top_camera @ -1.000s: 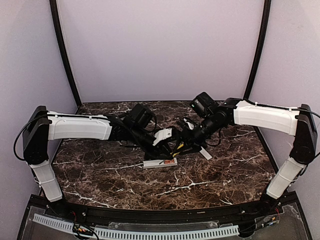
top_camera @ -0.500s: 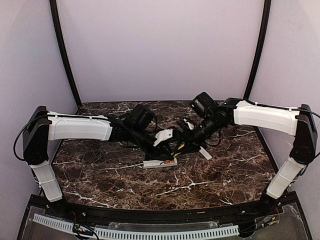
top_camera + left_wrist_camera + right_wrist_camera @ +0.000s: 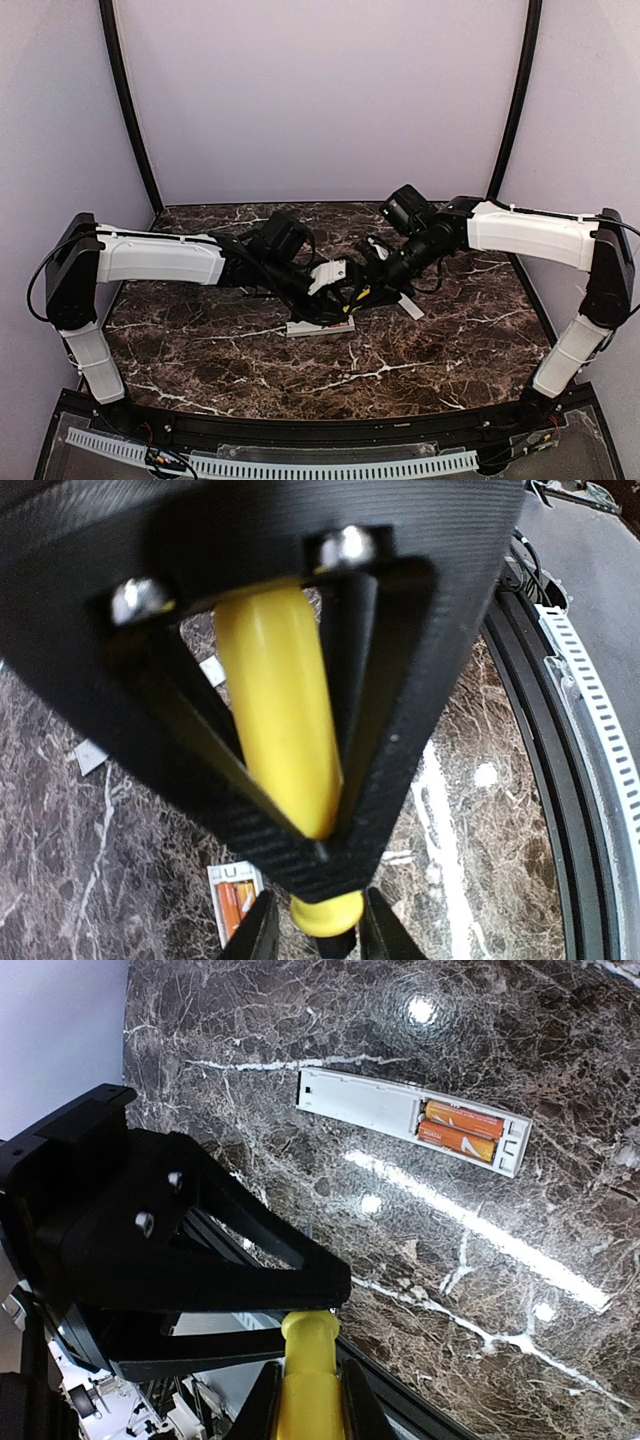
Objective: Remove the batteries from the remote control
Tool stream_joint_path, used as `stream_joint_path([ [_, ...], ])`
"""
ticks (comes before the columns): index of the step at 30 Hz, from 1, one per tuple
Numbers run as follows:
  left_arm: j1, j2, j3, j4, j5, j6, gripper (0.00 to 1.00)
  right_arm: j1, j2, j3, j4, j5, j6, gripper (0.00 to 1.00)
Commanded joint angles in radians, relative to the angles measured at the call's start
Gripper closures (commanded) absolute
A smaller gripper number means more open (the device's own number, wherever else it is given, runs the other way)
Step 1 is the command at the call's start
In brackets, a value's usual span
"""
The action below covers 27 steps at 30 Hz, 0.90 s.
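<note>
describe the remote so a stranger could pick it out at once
On the dark marble table, near its middle, lies the remote control: a slim white bar lying flat. Its open back shows two orange batteries, unlike the plain white strip nearby.

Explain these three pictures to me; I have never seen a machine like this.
This is a robot with two arms bolted to a marble-patterned table: the left arm and the right arm. The wide picture comes from a fixed camera above and behind them. The other two come from a small camera on each wrist, looking past that arm's own tool, a two-finger clamp. On the table lies a white remote control, its back open and facing up, with two orange batteries inside. A flat white strip lies near it. A yellow stick runs between the two arms: the left tool has one end between its fingers, and the right tool has the other.
</note>
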Motion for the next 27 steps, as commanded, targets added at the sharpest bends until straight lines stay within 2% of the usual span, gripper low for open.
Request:
stream_joint_path([
  [1,-0.005,-0.058,-0.051,0.049,-0.046,-0.023,0.68,0.008,-0.034,-0.016,-0.018,0.034,-0.036,1.0],
  [2,-0.005,-0.065,-0.056,0.054,-0.052,-0.029,0.65,0.008,-0.037,-0.017,-0.022,0.042,-0.041,1.0],
  [4,-0.005,-0.076,-0.069,0.058,-0.068,-0.04,0.54,0.008,-0.042,-0.02,-0.028,0.059,-0.054,1.0],
  [5,-0.005,-0.081,-0.074,0.056,-0.082,-0.044,0.35,0.008,-0.045,-0.021,-0.031,0.068,-0.06,1.0],
  [7,-0.005,-0.092,-0.082,0.055,-0.107,-0.057,0.19,0.008,-0.051,-0.025,-0.038,0.085,-0.07,1.0],
  [10,-0.003,-0.121,-0.123,0.084,-0.15,-0.08,0.13,0.008,-0.06,-0.027,-0.051,0.113,-0.086,1.0],
  [14,0.0,-0.195,-0.212,0.202,-0.227,-0.116,0.09,0.008,-0.082,-0.03,-0.066,0.165,-0.109,1.0],
  [15,0.001,-0.223,-0.229,0.252,-0.264,-0.14,0.03,0.008,-0.089,-0.033,-0.07,0.179,-0.113,1.0],
  [16,0.004,-0.235,-0.266,0.28,-0.314,-0.152,0.02,0.008,-0.098,-0.036,-0.072,0.193,-0.118,1.0],
  [20,0.008,-0.301,-0.372,0.398,-0.422,-0.172,0.02,0.007,-0.12,-0.051,-0.076,0.238,-0.13,1.0],
  [22,0.009,-0.324,-0.407,0.438,-0.418,-0.173,0.02,0.006,-0.127,-0.058,-0.075,0.248,-0.136,1.0],
  [27,0.02,-0.346,-0.429,0.421,-0.323,-0.161,0.01,0.006,-0.149,-0.072,-0.076,0.282,-0.146,1.0],
])
